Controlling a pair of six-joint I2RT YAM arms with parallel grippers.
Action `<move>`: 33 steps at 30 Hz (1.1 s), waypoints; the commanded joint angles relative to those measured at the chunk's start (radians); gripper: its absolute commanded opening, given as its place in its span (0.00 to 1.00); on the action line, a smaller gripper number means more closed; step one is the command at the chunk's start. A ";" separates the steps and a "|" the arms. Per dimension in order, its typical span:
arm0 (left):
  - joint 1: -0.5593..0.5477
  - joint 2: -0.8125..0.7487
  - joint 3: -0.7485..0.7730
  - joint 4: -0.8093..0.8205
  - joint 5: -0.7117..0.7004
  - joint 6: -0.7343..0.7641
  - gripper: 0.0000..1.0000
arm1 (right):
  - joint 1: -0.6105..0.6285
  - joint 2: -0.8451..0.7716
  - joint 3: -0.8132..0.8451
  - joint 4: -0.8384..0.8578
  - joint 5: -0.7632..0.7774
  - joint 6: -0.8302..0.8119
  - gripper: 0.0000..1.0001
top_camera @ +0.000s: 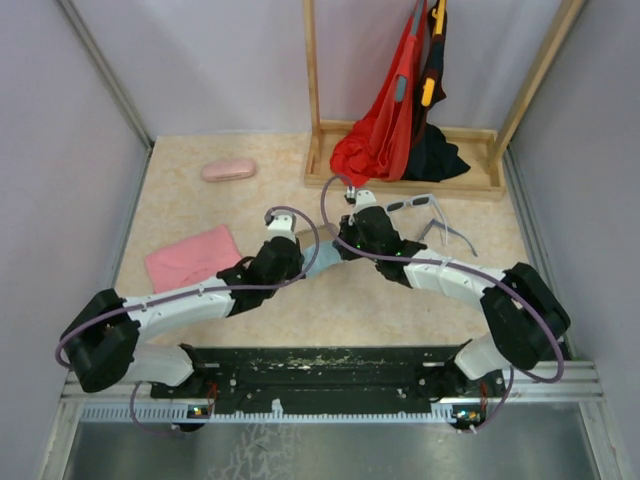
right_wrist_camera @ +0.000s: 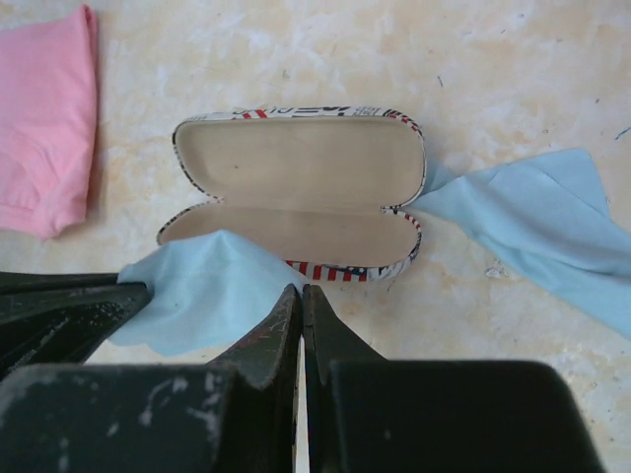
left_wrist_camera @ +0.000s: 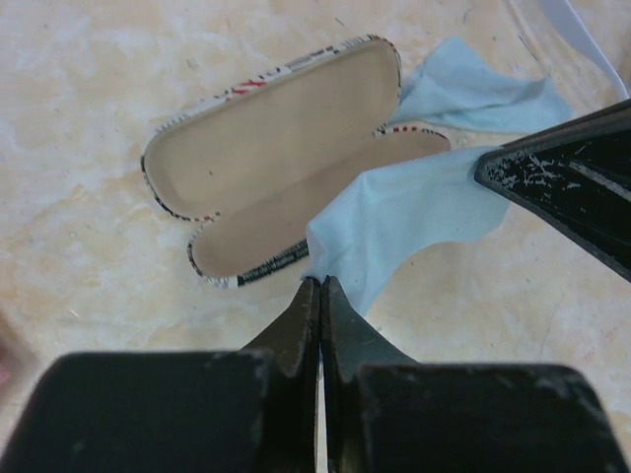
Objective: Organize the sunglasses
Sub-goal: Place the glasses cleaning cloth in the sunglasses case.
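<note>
The white-framed sunglasses [top_camera: 410,203] and the thin grey-framed sunglasses [top_camera: 447,232] lie on the table right of centre, beyond my right arm and apart from both grippers. A flag-printed case [left_wrist_camera: 276,148] [right_wrist_camera: 296,177] lies open with its tan lining up. A light-blue cloth [left_wrist_camera: 404,222] [right_wrist_camera: 202,286] hangs over the case's near half. My left gripper [left_wrist_camera: 320,283] [top_camera: 297,243] is shut on one corner of it. My right gripper [right_wrist_camera: 302,289] [top_camera: 343,243] is shut on the opposite corner.
A second light-blue cloth [right_wrist_camera: 552,227] [left_wrist_camera: 473,94] lies beside the case. A folded pink cloth [top_camera: 190,257] sits at the left and a closed pink case [top_camera: 228,170] at the back left. A wooden rack [top_camera: 400,160] with a red bag [top_camera: 385,110] stands at the back.
</note>
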 commanded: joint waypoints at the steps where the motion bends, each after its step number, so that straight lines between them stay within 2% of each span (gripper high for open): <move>1: 0.050 0.060 0.055 0.083 -0.023 0.044 0.01 | -0.041 0.066 0.095 0.074 -0.078 -0.052 0.00; 10: 0.140 0.143 0.091 0.152 0.027 0.089 0.01 | -0.115 0.184 0.156 0.133 -0.181 -0.054 0.00; 18: 0.173 0.205 0.095 0.199 0.042 0.113 0.01 | -0.153 0.295 0.199 0.152 -0.248 -0.058 0.00; 33: 0.185 0.267 0.052 0.264 0.049 0.101 0.01 | -0.157 0.360 0.203 0.230 -0.236 -0.047 0.00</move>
